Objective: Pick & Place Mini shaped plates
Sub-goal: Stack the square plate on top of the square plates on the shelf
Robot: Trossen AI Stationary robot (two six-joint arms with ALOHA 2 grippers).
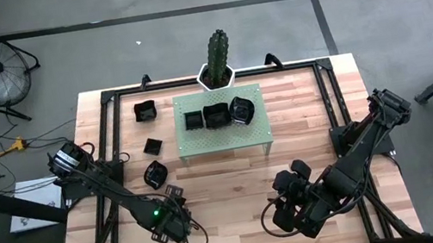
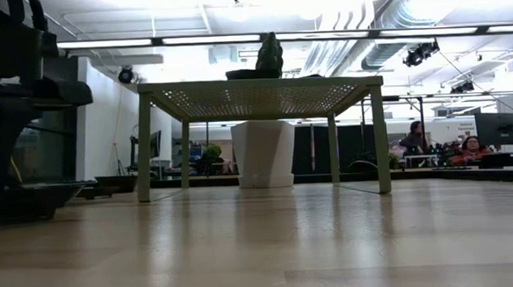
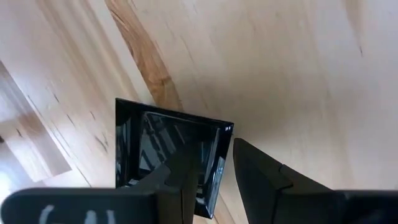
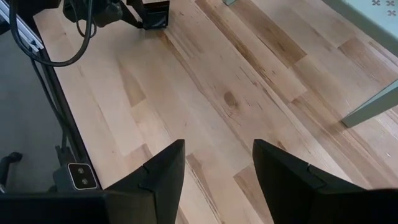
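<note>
left wrist view, closest in: left gripper (image 3: 214, 177) has its two dark fingers straddling the near rim of a square black plate (image 3: 168, 152), one finger inside the dish, one outside, not yet closed on the wall. plate sits tilted against the wooden table (image 3: 292, 68); it is not lifted yet, still resting on the boards. from above, that gripper (image 1: 168, 201) is at the front left of the table, and the pale green stand (image 1: 224, 133) lies ahead of it and toward the centre, so the carry would run forward and inward.

right gripper (image 4: 217, 165) hangs with fingers wide apart over bare wood, holding nothing, well off from any dish; left arm is the nearer one.

three plates on the stand (image 1: 215, 115), three more loose on the table (image 1: 149, 136) to its left.

hidden: plate between the left fingers mostly covered by the wrist from above; low view shows mostly the stand, the white cactus pot (image 2: 264, 152) and the dark arm at the left.
</note>
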